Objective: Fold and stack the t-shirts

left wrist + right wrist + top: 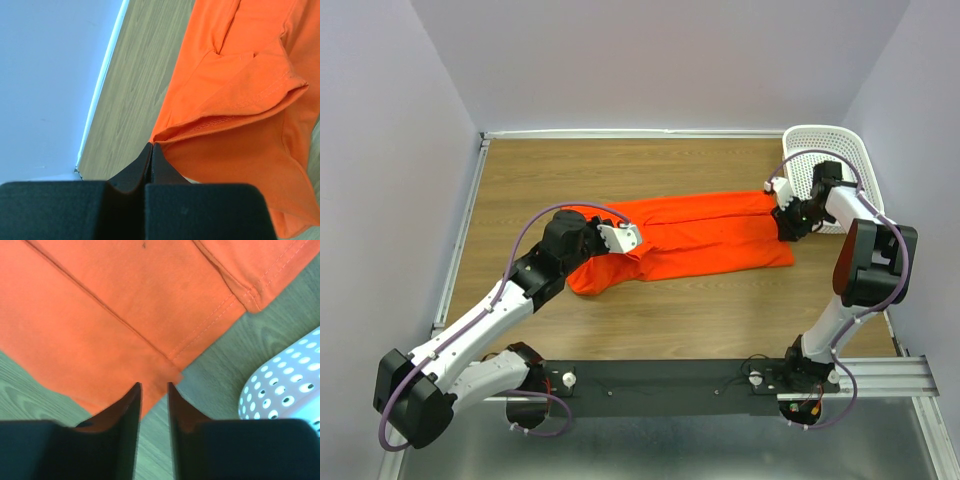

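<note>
Top external | basket point(855, 165) beside t-shirt point(710, 235) | left hand point(151, 146) pinching t-shirt | right hand point(152, 386) spread

T-shirt point(710, 235) across table point(720, 310); basket point(817, 152) at far right, beside its end.

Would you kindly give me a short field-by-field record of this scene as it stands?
surface: wooden table
t-shirt: orange-red, plain, lying as a long strip between the two arms
left gripper: shut, pinching a raised hem edge at the shirt's left end
right gripper: open, fingertips at the shirt's right-end corner, holding nothing
basket: white, perforated, at the far right corner, beside the shirt's right end
folding: not yet finished
</note>
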`<state>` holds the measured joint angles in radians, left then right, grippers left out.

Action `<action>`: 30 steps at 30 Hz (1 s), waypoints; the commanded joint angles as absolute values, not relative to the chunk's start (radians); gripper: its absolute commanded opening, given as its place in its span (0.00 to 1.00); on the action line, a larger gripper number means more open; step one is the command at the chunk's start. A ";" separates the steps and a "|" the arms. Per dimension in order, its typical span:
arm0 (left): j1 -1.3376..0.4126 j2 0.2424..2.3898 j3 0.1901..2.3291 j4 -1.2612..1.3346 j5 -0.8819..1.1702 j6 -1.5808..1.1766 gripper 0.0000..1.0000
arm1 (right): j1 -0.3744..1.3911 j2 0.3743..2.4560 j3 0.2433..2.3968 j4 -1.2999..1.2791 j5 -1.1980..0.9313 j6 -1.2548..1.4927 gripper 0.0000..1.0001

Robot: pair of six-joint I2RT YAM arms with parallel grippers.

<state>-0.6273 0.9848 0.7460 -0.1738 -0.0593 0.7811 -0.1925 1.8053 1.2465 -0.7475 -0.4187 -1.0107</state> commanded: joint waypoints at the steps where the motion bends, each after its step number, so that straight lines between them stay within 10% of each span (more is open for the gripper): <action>1: -0.621 0.988 0.773 -0.169 -0.052 0.787 0.00 | -0.203 1.787 1.270 -0.735 -0.486 -0.967 0.44; 18: -0.621 1.166 0.876 -0.189 -0.037 0.913 0.00 | -0.201 1.439 1.108 -0.782 -1.009 -0.808 0.54; 30: -0.614 1.318 0.972 -0.190 -0.048 1.005 0.00 | -0.201 1.384 1.034 -0.779 -1.014 -0.833 0.55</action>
<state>-0.6189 1.2984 0.9375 -0.1848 -0.0490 0.9592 -0.1963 1.3800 1.0611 -0.7609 -0.9714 -0.8276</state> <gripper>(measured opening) 0.007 0.549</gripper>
